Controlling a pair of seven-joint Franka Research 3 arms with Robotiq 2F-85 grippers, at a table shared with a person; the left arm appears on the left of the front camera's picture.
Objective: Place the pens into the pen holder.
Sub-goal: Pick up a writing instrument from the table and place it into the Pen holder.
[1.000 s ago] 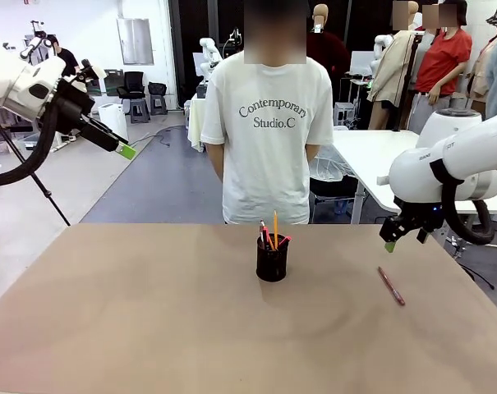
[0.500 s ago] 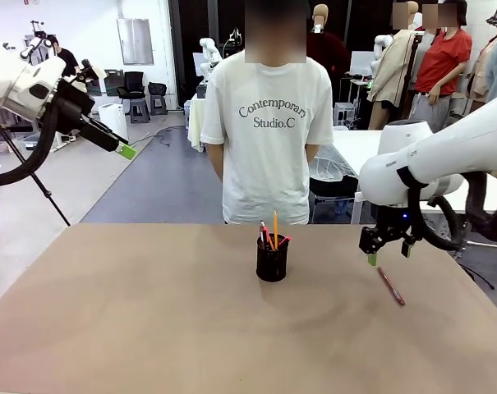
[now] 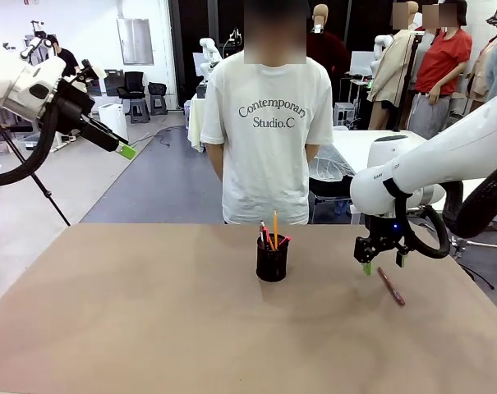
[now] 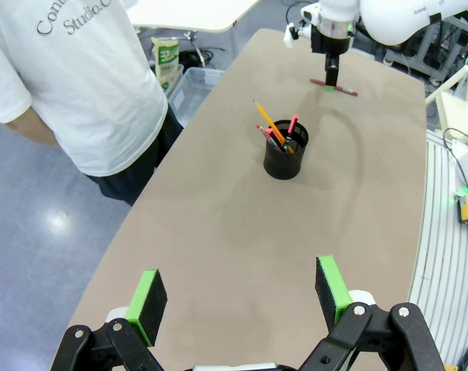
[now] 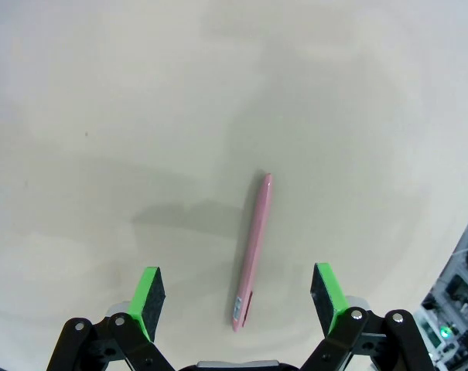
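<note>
Right gripper (image 3: 382,264), jaws apart, is hovering over the reddish-brown pen (image 5: 253,255) lying flat on the table (image 3: 149,328) right of the pen holder (image 3: 272,261); likely light, stiff, slick, so pinching mid-barrel looks best; left gripper (image 4: 240,292) is idling spread, raised far left.

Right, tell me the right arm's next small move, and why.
Likely lower the right tool straight down around the pink pen: the tool is open and hangs above the table, and the pen lies flat there, centred in its opening in the right wrist view.
</note>
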